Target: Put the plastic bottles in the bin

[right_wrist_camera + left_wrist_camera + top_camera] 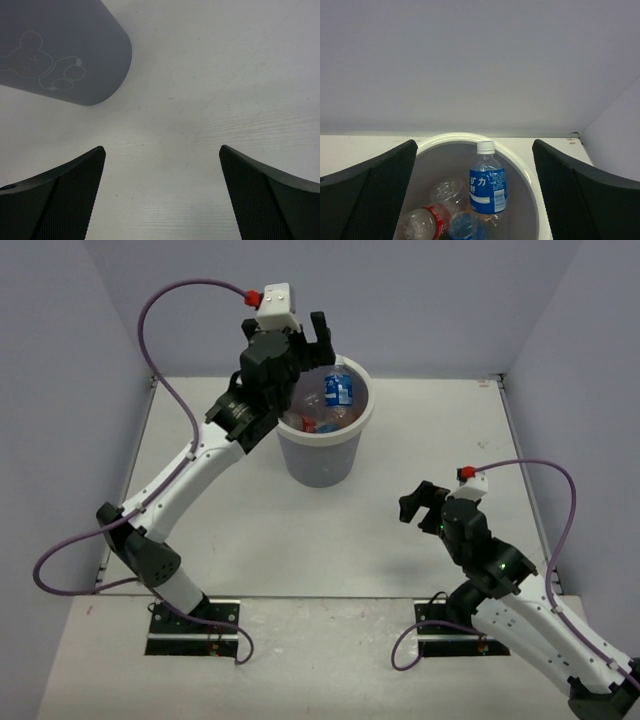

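Observation:
The bin (366, 415), a round grey-white bucket with a thick white rim, stands at the back middle of the table. Several plastic bottles lie inside it. A clear one with a blue label and white cap (339, 389) stands upright against the far wall; one with a red label (318, 424) lies lower. My left gripper (308, 340) is open and empty above the bin's left rim. In the left wrist view the rim (522, 162), the blue-label bottle (488, 184) and the red-label bottle (422, 223) show between the open fingers. My right gripper (420, 505) is open and empty above bare table, right of the bin.
Grey-violet walls close the table at the back and both sides. The right wrist view shows the bin's grey wall (65, 45) with a faint bear outline at upper left, and white tabletop (200, 100) between the fingers. No loose bottle shows on the table.

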`<state>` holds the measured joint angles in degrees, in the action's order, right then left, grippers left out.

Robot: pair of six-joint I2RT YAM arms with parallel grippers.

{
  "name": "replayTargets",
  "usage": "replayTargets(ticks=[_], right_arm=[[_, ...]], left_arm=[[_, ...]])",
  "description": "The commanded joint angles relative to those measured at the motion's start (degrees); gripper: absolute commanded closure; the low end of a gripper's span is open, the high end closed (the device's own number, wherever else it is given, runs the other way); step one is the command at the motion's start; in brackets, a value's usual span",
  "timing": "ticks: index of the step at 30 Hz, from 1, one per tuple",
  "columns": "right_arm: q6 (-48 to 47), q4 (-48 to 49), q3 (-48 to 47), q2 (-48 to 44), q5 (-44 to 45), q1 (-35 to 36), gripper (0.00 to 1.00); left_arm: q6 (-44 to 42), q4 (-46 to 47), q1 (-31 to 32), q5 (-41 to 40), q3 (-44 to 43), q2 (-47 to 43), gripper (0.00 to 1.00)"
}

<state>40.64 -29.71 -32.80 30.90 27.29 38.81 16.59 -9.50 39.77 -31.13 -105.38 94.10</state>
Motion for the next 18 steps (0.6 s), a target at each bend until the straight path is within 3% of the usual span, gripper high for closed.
replayTargets(ticks=[1,8,18], right_arm=[[-0.42,1.44,-1.31,-0.81,1.2,-0.1,0.01],[-0.29,1.32,-1.56,-0.85,2.49,-0.06,0.01],[2.02,0.53,-1.17,-2.13,5.16,-0.14,0.01]], left_arm=[[-2.49,2.36,-0.22,-2.55,6.98,-9.98,0.0],[1.8,-3.43,-0.14,-6.77,19.68,-23.6,0.0],[17.73,-9.2,-0.22,-6.97,52.29,-47.8,0.0]])
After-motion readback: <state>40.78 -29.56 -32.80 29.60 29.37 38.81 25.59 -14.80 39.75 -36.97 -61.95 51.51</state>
